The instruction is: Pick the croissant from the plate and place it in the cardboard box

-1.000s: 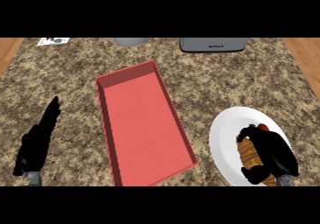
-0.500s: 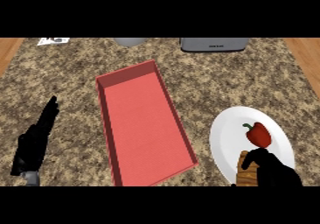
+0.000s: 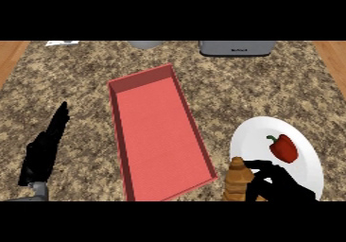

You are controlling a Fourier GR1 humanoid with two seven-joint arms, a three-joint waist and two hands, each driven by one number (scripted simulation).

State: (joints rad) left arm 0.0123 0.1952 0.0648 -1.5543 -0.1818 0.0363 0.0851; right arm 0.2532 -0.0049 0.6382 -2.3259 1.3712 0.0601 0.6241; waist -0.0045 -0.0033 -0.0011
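Croissant (image 3: 237,182) has shifted left to the plate (image 3: 305,163) edge, right hand (image 3: 281,186) curled round it, long axis near-to-far; box (image 3: 158,142) sits just left.

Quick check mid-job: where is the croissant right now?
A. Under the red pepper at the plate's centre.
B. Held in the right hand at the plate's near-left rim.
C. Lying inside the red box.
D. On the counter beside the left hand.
B: the right hand is curled round the croissant at the near-left rim of the plate, just outside the box.
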